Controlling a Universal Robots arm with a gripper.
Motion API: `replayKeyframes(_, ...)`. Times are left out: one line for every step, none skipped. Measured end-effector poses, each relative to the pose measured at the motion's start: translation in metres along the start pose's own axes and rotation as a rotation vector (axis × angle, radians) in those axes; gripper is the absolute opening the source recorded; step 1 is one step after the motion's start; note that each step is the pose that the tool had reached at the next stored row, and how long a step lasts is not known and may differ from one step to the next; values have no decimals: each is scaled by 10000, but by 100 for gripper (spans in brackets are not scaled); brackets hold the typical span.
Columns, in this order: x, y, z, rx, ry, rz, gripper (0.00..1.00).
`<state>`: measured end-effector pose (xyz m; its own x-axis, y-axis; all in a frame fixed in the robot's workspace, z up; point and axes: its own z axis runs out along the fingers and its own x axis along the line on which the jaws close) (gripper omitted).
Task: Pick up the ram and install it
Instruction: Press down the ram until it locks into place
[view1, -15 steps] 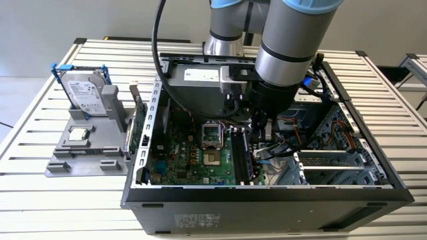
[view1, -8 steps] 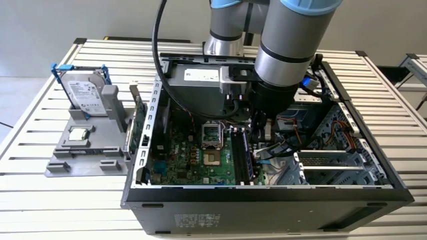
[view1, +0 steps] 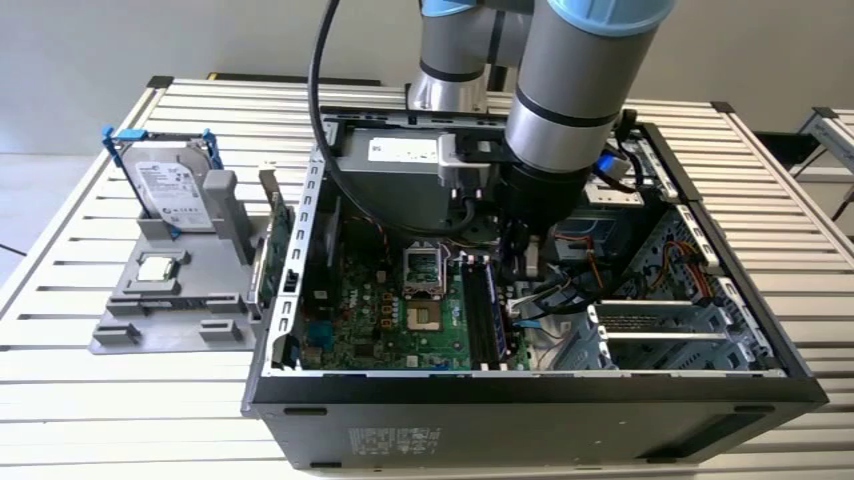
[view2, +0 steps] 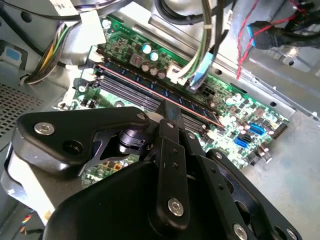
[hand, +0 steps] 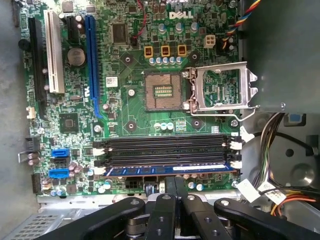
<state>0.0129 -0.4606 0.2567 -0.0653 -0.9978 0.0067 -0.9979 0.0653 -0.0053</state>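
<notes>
The ram (hand: 150, 170) is a long dark blue stick lying along the motherboard slot nearest my gripper, beside black slots (hand: 165, 146). It shows as a dark strip with a pale edge (view2: 130, 80) in the second wrist view and stands inside the case (view1: 485, 312) in the exterior view. My gripper (hand: 176, 181) is shut, fingers pressed together with nothing between them. Their tips (view2: 169, 111) are still above the ram's top edge at about mid-length. The fingers close along the stick's length, not across it.
The open processor socket (hand: 162, 92) and its raised metal frame (hand: 222, 90) lie beyond the slots. Cable bundles (hand: 272, 187) hang close by. On the exterior view's left, a grey holder (view1: 134, 330) carries a blue-framed hard drive (view1: 174, 185) and a square chip (view1: 158, 267). Case walls (view1: 534, 390) surround the board.
</notes>
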Motion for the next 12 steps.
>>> replayKeyframes(-14,1,9,0,0,-30,0)
replayKeyframes(-26,2,19,1,0,-57,0)
replayKeyframes(-39,2,30,1,0,-87,0)
replayKeyframes(-49,3,40,1,-2,-115,0)
replayKeyframes(-56,3,51,2,-3,-154,0)
replayKeyframes(-61,4,59,2,-2,-203,0)
replayKeyframes(-65,4,67,2,-1,-252,0)
replayKeyframes(-70,5,77,2,-1,-307,0)
replayKeyframes(-73,5,86,3,-2,-352,0)
replayKeyframes(-74,5,94,3,-3,-396,0)
replayKeyframes(-75,5,104,3,-2,-434,0)
replayKeyframes(-76,5,114,4,-2,-470,0)
